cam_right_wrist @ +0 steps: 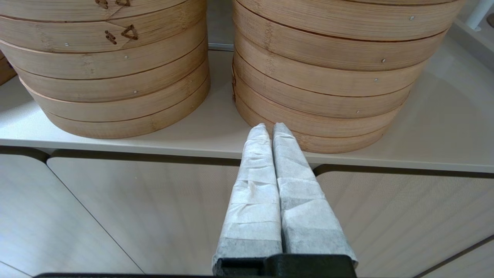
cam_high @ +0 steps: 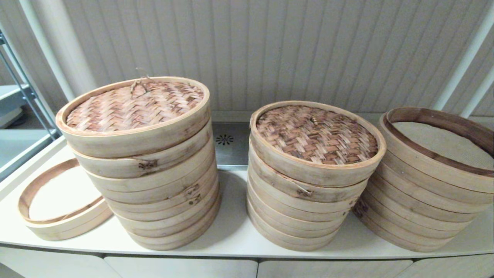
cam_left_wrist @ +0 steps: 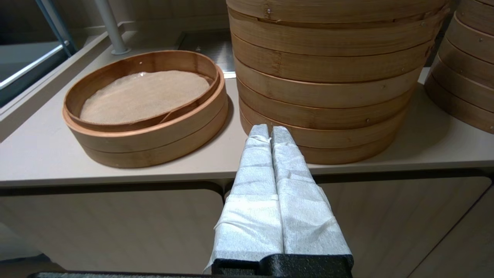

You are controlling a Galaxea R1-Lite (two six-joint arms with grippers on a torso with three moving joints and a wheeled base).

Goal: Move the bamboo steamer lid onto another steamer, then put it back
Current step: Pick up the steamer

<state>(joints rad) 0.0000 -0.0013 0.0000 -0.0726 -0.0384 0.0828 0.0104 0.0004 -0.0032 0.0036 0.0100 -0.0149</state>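
Observation:
Three stacks of bamboo steamers stand on the white counter. A woven lid with a small loop handle tops the tall left stack. A second woven lid tops the middle stack. The right stack has no lid and shows its cloth liner. Neither gripper appears in the head view. My left gripper is shut and empty, low in front of the counter edge, facing the left stack. My right gripper is shut and empty, facing the base of the right stack.
A low open steamer tray with a cloth liner lies at the counter's far left, also the tray in the left wrist view. A steel drain panel sits behind the stacks. Cabinet fronts lie below the counter edge.

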